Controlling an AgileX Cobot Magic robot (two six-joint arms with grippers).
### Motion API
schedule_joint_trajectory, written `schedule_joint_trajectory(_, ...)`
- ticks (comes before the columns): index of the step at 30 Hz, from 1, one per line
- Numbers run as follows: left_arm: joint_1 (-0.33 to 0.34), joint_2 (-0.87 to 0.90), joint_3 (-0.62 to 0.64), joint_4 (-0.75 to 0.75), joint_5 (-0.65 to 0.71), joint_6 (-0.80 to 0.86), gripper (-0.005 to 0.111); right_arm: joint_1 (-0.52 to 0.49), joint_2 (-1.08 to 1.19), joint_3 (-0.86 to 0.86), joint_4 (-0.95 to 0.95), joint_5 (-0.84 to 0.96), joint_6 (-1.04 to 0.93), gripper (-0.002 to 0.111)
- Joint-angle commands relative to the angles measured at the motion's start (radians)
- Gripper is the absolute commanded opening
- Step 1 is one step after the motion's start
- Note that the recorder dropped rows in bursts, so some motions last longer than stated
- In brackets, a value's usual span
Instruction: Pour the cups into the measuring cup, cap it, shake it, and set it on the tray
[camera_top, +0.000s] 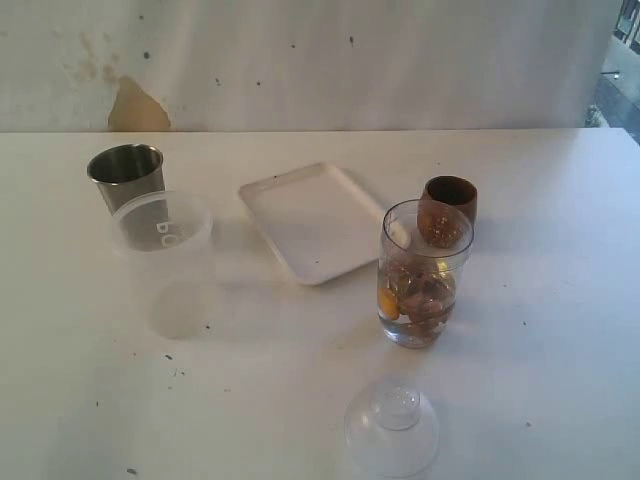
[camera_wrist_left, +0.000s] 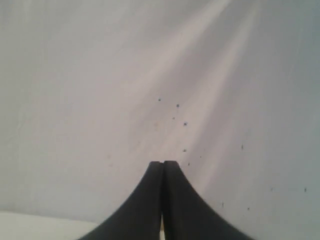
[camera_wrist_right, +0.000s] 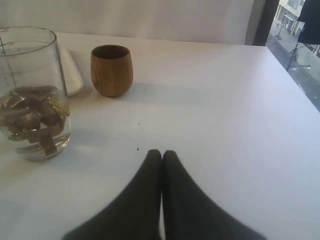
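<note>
Exterior view: measuring cup seen upright on worktop, uncapped, between wooden cup and cap, just beside tray. Left claw and right claw shown closed, nothing gripped.

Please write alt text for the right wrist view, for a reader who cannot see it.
The shut right gripper is above a white table. Beyond it stand the clear measuring cup, partly filled with brownish pieces, and an upright brown wooden cup, apart.
</note>
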Motion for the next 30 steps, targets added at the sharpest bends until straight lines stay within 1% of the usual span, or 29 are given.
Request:
schedule_joint_trajectory(1,-0.004,-0.006,0.044,-0.131,0.077,0.144,0.0,0.002,-0.007,0.004,0.004,-0.01,-0.001,0.0)
schedule_joint_trajectory(3,-0.004,-0.006,0.044,-0.131,0.095,0.165,0.0,0.002,-0.007,0.004,0.004,-0.01,-0.001,0.0)
schedule_joint_trajectory(7,-0.004,-0.026,0.044,-0.131,0.21,0.224,0.0,0.002,-0.007,0.004,0.004,-0.01,-0.001,0.0)
schedule_joint_trajectory(11,-0.004,-0.086,0.044,-0.126,0.333,0.275,0.0,0.002,-0.007,0.004,0.004,-0.01,-0.001,0.0)
schedule_joint_trajectory(18,-0.002,-0.103,0.044,-0.121,0.539,0.296,0.0,0.002,-0.007,0.004,0.004,-0.01,-0.001,0.0)
schedule_joint_trajectory(30,-0.002,-0.103,0.044,-0.121,0.539,0.29,0.0,0.002,-0.007,0.004,0.004,-0.01,-0.001,0.0)
